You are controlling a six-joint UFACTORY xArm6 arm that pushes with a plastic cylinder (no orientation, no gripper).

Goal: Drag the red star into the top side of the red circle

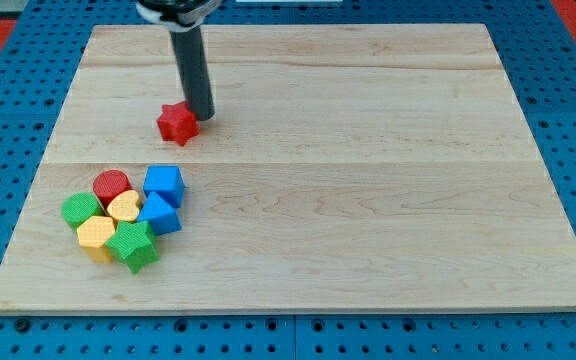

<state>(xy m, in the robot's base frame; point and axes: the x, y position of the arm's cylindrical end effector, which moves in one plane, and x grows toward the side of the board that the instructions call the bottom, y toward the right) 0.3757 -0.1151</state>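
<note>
The red star (177,123) lies on the wooden board (368,200), left of centre in the upper half. My tip (201,115) stands just to the star's right and slightly above it, touching or nearly touching it. The red circle (111,186) sits lower left, at the top left of a cluster of blocks, well below and left of the star.
The cluster holds a blue cube (165,184), a blue block (160,215), a yellow heart (124,208), a green block (80,210), a yellow hexagon (96,235) and a green star (133,245). Blue pegboard (8,100) surrounds the board.
</note>
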